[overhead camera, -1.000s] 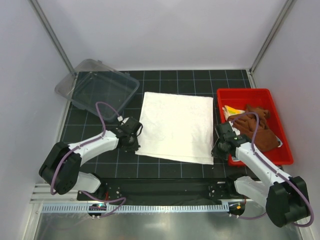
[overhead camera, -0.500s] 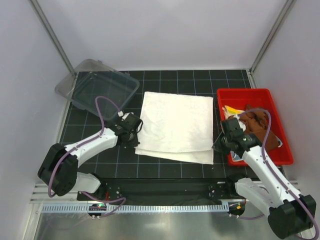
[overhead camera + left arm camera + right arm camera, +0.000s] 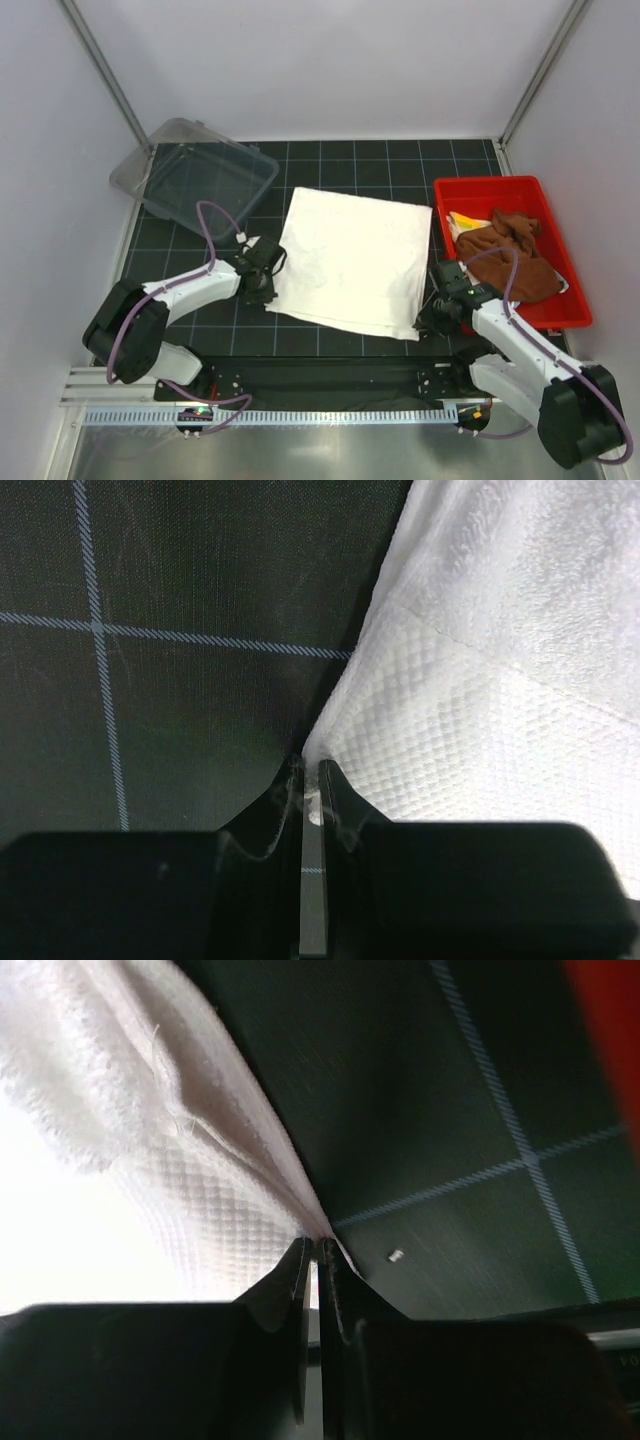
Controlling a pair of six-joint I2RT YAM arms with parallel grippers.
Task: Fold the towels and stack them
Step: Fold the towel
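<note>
The left gripper (image 3: 310, 772) had its fingers drawn to a narrow slit, pinching the near-left corner of the cream-white towel (image 3: 350, 258). The right gripper (image 3: 316, 1247) was likewise closed almost tight on the towel's near-right corner, where the hem ran in between its tips and two layers showed. The towel lay spread flat on the black gridded mat (image 3: 320, 342). Just right of the towel stood a red bin (image 3: 487, 184) holding a crumpled rust-brown towel (image 3: 505, 258), with a bit of yellow cloth (image 3: 461, 220) at the side nearest the towel. Left of the towel and beyond it sat a clear plastic tub (image 3: 195, 178).
</note>
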